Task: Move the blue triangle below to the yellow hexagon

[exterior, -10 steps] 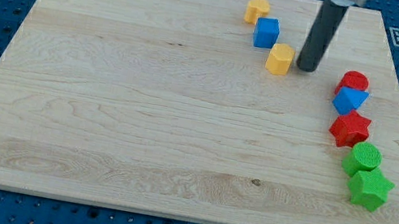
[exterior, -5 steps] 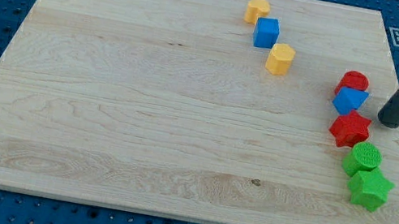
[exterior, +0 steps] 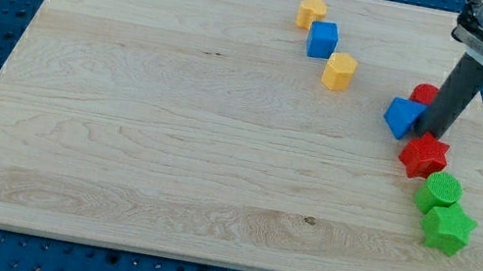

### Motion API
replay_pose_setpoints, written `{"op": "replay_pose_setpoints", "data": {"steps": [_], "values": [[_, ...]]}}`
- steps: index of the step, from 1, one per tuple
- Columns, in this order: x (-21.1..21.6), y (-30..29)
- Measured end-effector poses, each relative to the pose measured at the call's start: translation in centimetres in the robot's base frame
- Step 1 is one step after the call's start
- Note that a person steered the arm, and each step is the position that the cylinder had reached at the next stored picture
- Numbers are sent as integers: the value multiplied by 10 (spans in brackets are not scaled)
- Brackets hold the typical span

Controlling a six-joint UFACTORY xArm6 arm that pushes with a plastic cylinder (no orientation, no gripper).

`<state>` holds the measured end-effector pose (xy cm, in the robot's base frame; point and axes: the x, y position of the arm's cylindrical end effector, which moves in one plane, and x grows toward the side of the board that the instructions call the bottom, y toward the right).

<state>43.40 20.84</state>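
Note:
The blue triangle lies on the wooden board at the view's right. The yellow hexagon sits up and to the left of it, a short gap away. My tip rests on the board against the blue triangle's right side. The rod rises from there toward the view's top right and hides part of a red block behind it.
A blue cube and a yellow block sit above the hexagon. A red star, a green cylinder and a green star run down the right edge below my tip.
My tip swung from beside the yellow hexagon out toward the board's right edge, then came back left against the blue triangle. The triangle has slid a little to the left.

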Motion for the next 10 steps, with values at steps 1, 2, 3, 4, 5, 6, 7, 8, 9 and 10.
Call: {"op": "replay_pose_setpoints", "data": {"steps": [1, 2, 3, 4, 5, 6, 7, 8, 9, 10], "values": [[0, -18], [0, -34], [-1, -43], [-1, -52], [2, -49], [2, -35], [1, -19], [0, -4], [0, 9], [0, 34]]}}
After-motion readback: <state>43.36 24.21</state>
